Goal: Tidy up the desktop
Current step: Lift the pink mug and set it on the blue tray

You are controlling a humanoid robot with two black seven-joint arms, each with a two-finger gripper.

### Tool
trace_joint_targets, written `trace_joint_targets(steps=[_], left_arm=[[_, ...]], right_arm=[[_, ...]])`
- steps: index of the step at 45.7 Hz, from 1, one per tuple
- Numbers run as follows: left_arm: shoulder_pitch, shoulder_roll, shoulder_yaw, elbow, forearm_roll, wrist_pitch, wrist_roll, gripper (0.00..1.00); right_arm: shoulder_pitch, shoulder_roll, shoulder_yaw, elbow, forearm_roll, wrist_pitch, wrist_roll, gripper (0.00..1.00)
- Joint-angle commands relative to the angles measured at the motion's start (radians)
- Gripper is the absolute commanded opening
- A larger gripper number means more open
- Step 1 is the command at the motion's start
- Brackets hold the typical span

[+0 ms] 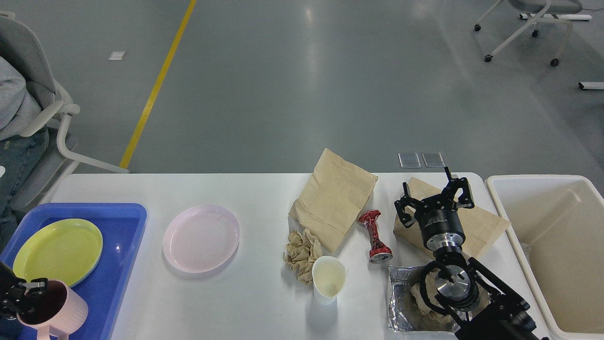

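The white desktop (245,302) carries loose rubbish and dishes. At the bottom left my left gripper (23,295) is shut on the rim of a pink mug (59,314), which is upright over the near part of the blue tray (122,250). A yellow-green plate (56,250) lies in that tray. My right gripper (432,194) is open and empty. It hovers over a flat brown paper bag (486,226) at the right. A pink plate (200,238) lies on the desktop left of centre.
Another brown paper bag (332,198), a crumpled paper wad (302,250), a white cup (328,278) and a crushed red can (374,235) sit mid-table. A foil pouch (401,302) with crumpled paper lies under my right arm. A cream bin (557,250) stands at the right.
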Motion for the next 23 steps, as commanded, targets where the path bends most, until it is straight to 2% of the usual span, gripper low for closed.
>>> trace_joint_targets(steps=[1,5,16,20,23], left_arm=[[0.021,0.006,-0.011,-0.001,0.000,-0.001,-0.009,0.03],[0.044,0.006,-0.014,-0.001,0.006,-0.001,-0.034,0.03],[0.062,0.011,-0.029,-0.001,0.006,0.006,-0.038,0.04],[0.068,0.009,-0.035,-0.001,0.000,0.072,-0.035,0.20],[0.071,0.008,-0.034,-0.004,-0.001,0.158,-0.037,0.48]], right_arm=[[0.000,0.000,0.000,0.000,0.000,0.000,0.000,1.00],[0.000,0.000,0.000,0.000,0.000,0.000,0.000,1.00],[0.000,0.000,0.000,0.000,0.000,0.000,0.000,1.00],[0.000,0.000,0.001,0.000,0.000,0.000,0.000,1.00],[0.000,0.000,0.000,0.000,0.000,0.000,0.000,1.00]])
